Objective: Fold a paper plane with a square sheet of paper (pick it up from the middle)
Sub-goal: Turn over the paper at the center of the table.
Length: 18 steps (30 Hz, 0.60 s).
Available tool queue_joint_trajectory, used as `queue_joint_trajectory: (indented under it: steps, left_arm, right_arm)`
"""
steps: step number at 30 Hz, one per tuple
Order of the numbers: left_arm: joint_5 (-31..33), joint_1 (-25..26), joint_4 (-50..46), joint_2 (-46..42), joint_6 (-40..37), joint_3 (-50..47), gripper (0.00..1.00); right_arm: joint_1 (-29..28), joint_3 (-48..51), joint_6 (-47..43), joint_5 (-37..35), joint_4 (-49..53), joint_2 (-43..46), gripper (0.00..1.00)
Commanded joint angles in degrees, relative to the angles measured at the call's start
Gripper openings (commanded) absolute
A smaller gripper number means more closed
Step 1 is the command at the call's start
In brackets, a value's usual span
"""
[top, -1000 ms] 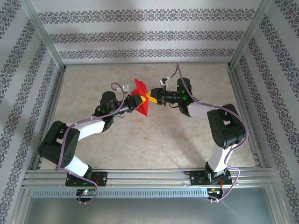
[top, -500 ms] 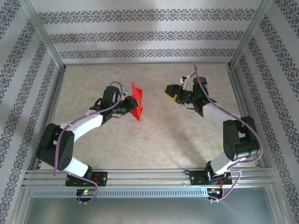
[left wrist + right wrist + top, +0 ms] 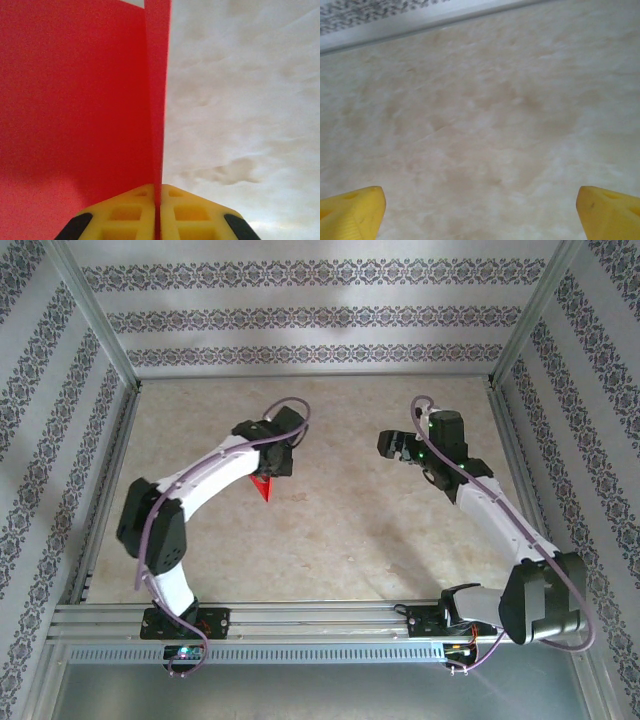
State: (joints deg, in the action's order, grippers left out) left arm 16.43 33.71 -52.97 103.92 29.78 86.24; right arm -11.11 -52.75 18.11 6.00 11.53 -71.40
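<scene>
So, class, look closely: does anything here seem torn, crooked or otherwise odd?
Nothing stands out. The folded red paper sits pinched in the shut left gripper, no tear visible; the right gripper hangs open over the table.

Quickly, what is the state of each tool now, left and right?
Left tool: closed, holding the red paper.
Right tool: open, holding nothing.

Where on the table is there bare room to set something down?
Bare table runs from the centre to the near rail, and along the back wall. Crowded: left of centre, where the left gripper pinches the red paper. The right gripper stands open.
</scene>
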Motion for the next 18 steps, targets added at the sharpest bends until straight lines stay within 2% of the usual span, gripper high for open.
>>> queue_joint_trajectory:
  steps: [1,6,10,18]
  left_arm:
    - [13.7,2.9,-15.0,6.3,-1.3,5.3,0.1]
    - [17.9,6.4,-19.6,16.4,-0.3,11.6,0.1]
    - [18.8,8.7,-20.2,22.6,0.3,15.1,0.1]
    - [14.6,10.5,-18.0,28.5,1.5,18.4,0.11]
  right_arm:
    - [0.1,0.9,-3.1,-8.5,1.5,2.0,0.98]
    - [0.8,1.1,-1.8,-6.6,1.0,2.3,0.98]
    - [1.2,0.5,-0.5,-5.3,1.3,1.7,0.98]
    - [2.4,-1.0,0.8,-1.6,3.5,-0.6,0.98]
